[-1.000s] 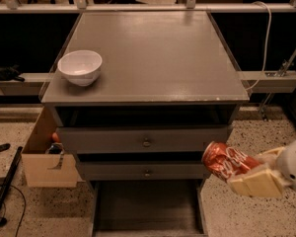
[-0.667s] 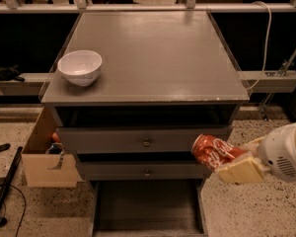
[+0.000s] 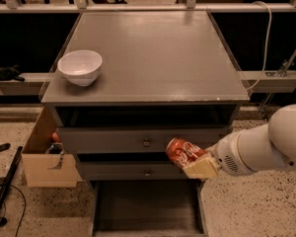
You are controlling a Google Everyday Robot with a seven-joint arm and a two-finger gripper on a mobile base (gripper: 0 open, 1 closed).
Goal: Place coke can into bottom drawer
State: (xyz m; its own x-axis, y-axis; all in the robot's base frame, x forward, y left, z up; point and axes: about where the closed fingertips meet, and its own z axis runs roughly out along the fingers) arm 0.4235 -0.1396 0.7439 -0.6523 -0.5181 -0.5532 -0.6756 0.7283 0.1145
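The coke can (image 3: 184,152) is red-orange with white lettering and lies tilted on its side in the air. My gripper (image 3: 195,163) is shut on it, coming in from the right on the white arm (image 3: 266,144). The can hangs in front of the two upper drawer fronts, right of their knobs. The bottom drawer (image 3: 147,206) is pulled out below, a wide shallow tray with a dark floor. The can is above the drawer's right rear part, well clear of its floor.
A white bowl (image 3: 80,67) stands on the grey cabinet top (image 3: 153,58) at the left. A cardboard box (image 3: 45,157) with small items hangs at the cabinet's left side. A dark stick (image 3: 5,191) lies on the speckled floor at left. A rail and cable run behind.
My gripper has carried the coke can leftward from the cabinet's right side to in front of the drawer fronts, above the open bottom drawer.
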